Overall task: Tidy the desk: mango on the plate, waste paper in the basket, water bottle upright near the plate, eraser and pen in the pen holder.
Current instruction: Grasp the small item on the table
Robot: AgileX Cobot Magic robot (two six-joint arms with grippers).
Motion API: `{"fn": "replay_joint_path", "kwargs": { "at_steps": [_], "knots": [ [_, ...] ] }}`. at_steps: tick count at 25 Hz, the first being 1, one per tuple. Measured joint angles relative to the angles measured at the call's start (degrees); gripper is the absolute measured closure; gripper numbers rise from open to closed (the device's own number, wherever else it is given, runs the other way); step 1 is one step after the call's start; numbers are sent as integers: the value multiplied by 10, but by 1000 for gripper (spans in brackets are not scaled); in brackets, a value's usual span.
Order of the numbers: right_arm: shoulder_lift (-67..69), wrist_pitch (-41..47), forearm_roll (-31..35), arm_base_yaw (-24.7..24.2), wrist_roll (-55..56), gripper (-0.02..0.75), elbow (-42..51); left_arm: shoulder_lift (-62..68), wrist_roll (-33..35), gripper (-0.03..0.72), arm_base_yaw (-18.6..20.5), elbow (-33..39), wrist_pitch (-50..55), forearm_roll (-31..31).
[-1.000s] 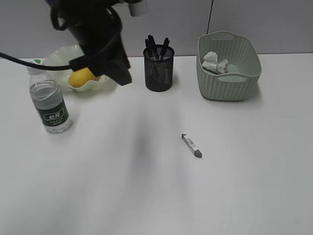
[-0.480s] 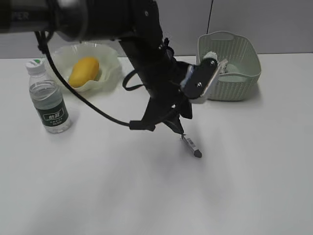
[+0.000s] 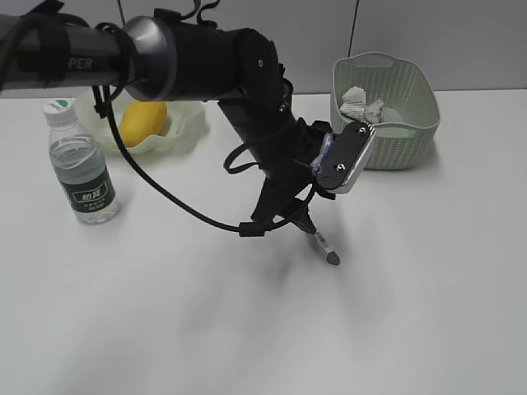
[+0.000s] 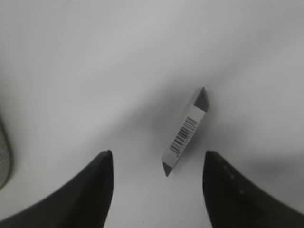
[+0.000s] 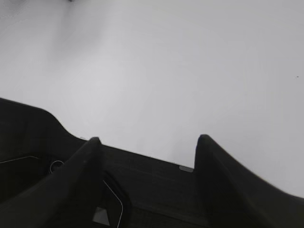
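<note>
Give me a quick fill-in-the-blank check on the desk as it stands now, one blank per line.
1. The mango lies on the ____.
2. The crumpled waste paper sits inside the ____.
3. The water bottle stands ____ on the desk.
4. The left gripper hangs open over the barcoded ____, which lies flat between its fingers.

Missing words: plate; basket; upright; eraser

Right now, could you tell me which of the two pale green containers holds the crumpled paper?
The deep woven basket on the right holds the paper; the wavy-rimmed plate holds the mango.
</note>
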Motion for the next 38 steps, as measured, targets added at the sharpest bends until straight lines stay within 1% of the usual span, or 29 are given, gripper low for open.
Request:
{"fn": "replay_joint_path", "kwargs": {
  "at_steps": [6,10,17,30,38],
  "knots": [
    [0,-5,-2,0,2,265,2,19,3,288,0,-1,-6,-5],
    [0,-6,-3,0,2,264,2,36,23,295,0,-1,-17,-13],
    [0,-6,-3,0,3,264,2,43,56,309,0,-1,-36,-58],
    [0,-6,-3,0,5,269,2,52,58,348,0,-2,-24,-71],
    [0,-7,-4,0,5,272,2,53,58,348,3,-2,1,-73]
  ]
}}
